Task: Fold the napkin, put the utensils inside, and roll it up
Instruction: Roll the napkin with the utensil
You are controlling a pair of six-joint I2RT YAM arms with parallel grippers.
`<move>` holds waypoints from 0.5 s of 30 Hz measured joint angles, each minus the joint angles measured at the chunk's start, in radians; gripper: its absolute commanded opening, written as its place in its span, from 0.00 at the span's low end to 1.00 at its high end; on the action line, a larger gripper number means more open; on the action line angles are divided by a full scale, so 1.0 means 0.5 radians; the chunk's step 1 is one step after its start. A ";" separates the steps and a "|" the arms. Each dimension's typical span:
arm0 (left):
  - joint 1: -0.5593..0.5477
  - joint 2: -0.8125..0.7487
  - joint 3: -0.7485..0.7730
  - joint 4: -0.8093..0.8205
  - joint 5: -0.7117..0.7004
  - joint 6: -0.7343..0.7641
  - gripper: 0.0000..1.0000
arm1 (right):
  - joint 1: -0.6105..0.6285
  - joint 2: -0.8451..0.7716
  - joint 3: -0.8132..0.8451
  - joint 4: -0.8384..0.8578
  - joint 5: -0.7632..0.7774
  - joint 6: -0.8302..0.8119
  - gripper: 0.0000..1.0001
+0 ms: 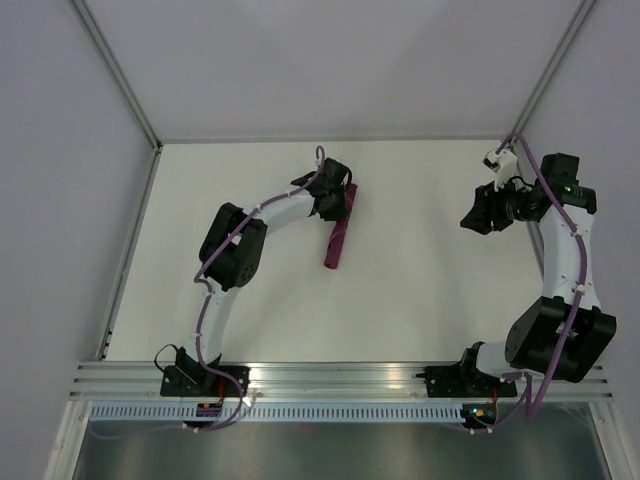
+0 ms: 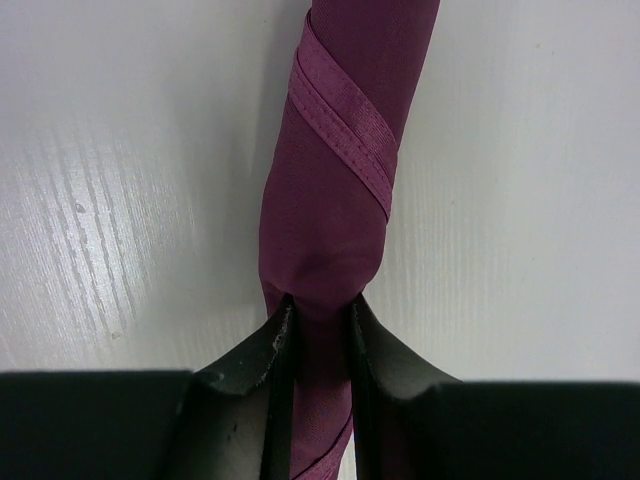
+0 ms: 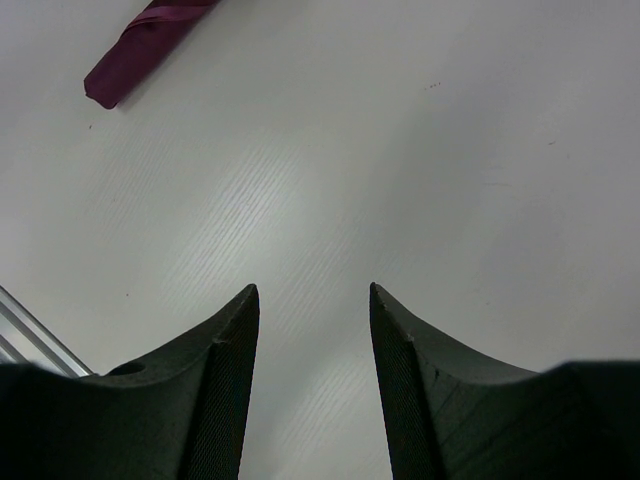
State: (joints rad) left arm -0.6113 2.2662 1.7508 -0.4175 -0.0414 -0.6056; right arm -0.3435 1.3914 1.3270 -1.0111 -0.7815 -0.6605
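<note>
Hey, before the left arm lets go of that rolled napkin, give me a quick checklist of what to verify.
1. The napkin is rolled into a tight tube: ok.
2. The left gripper is clamped near the middle of the roll: ok.
3. The hem band lies flat around the roll with no loose flap showing: ok.
4. The utensils are inside the roll: cannot tell, none visible.
5. The right gripper is open and well clear of the roll: ok.

The napkin [image 2: 320, 220] is seen in plum purple, crossed by a lighter, ribbed hem stripe [image 2: 345, 125]. The surface [image 2: 520, 200] is rendered white with faint grain streaks.
</note>
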 measured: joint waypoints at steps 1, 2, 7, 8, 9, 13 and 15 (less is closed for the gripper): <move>0.003 0.008 0.011 -0.002 0.000 -0.014 0.12 | 0.000 0.000 -0.002 -0.001 -0.004 -0.002 0.54; 0.005 0.011 0.017 -0.003 -0.001 -0.028 0.15 | 0.000 0.000 -0.002 -0.002 -0.009 -0.004 0.54; 0.007 0.017 0.024 -0.011 -0.009 -0.083 0.28 | 0.000 0.000 -0.005 -0.011 -0.017 -0.019 0.54; 0.007 0.017 0.024 -0.012 -0.011 -0.091 0.30 | 0.000 0.000 -0.005 -0.014 -0.018 -0.021 0.54; 0.007 0.018 0.024 -0.014 -0.014 -0.101 0.32 | 0.000 0.000 -0.005 -0.015 -0.019 -0.026 0.54; 0.007 0.021 0.024 -0.018 -0.018 -0.118 0.37 | 0.000 0.000 -0.005 -0.022 -0.021 -0.039 0.54; 0.007 0.022 0.024 -0.024 -0.019 -0.120 0.41 | 0.000 0.000 -0.005 -0.030 -0.021 -0.047 0.54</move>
State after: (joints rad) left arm -0.6079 2.2772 1.7626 -0.4294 -0.0509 -0.6655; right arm -0.3435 1.3914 1.3243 -1.0260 -0.7921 -0.6842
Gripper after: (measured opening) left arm 0.379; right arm 0.538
